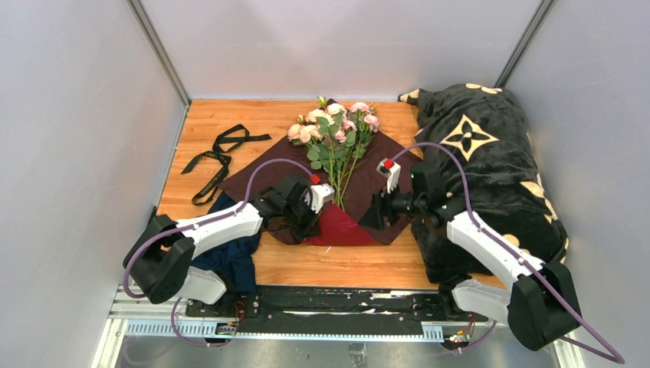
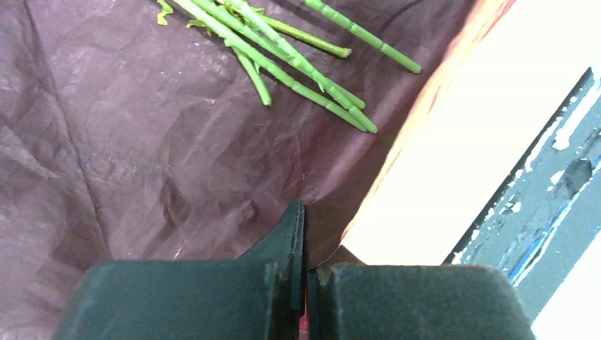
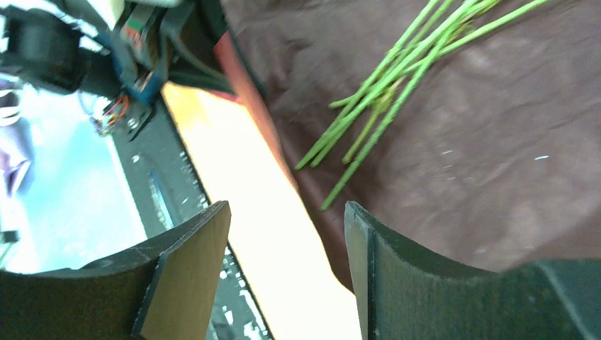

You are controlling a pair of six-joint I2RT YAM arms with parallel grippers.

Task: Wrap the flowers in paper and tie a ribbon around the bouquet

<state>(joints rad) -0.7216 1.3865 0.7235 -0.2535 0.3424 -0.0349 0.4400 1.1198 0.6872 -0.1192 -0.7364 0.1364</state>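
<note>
I've got L hand point(image 2: 302, 230) pinched shut on paper point(image 2: 142, 142) edge; R hand point(image 3: 287, 216) wide open, empty, nr stems of flowers point(image 3: 388, 83).

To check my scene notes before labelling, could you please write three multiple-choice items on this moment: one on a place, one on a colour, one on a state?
1. Where does the ribbon lie?
A) On the bare table, left of the paper
B) Folded inside the paper
C) Hanging off the table's near edge

2. What colour is the paper?
A) Navy
B) Burgundy
C) Cream

3. How do the jaws of the right gripper stand?
A) Shut on the ribbon
B) Open, holding nothing
C) Shut on the paper

Answers:
1 A: the top view shows it on wood beside the sheet.
2 B: every view shows a dark red sheet.
3 B: the right wrist view shows a wide gap with nothing in it.
</note>
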